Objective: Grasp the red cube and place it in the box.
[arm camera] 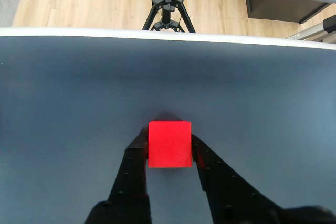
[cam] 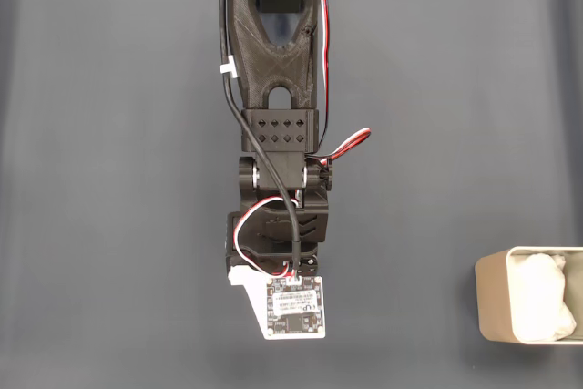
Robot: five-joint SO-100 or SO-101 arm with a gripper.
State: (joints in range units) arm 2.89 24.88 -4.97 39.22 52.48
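Over table [cam: 109, 179] | arm [cam: 278, 125] stretched | pincer [arm camera: 169, 148] clamps red cube [arm camera: 169, 144]

A bright red cube [arm camera: 169, 144] is showing between black gripper [arm camera: 169, 148] fingers on a dark blue-grey table [arm camera: 79, 87], while a beige box [cam: 496, 302] is holding something white [cam: 544, 296].

Dark tbl [cam: 109, 179] w/ box [cam: 492, 307], red cube [arm camera: 169, 144].
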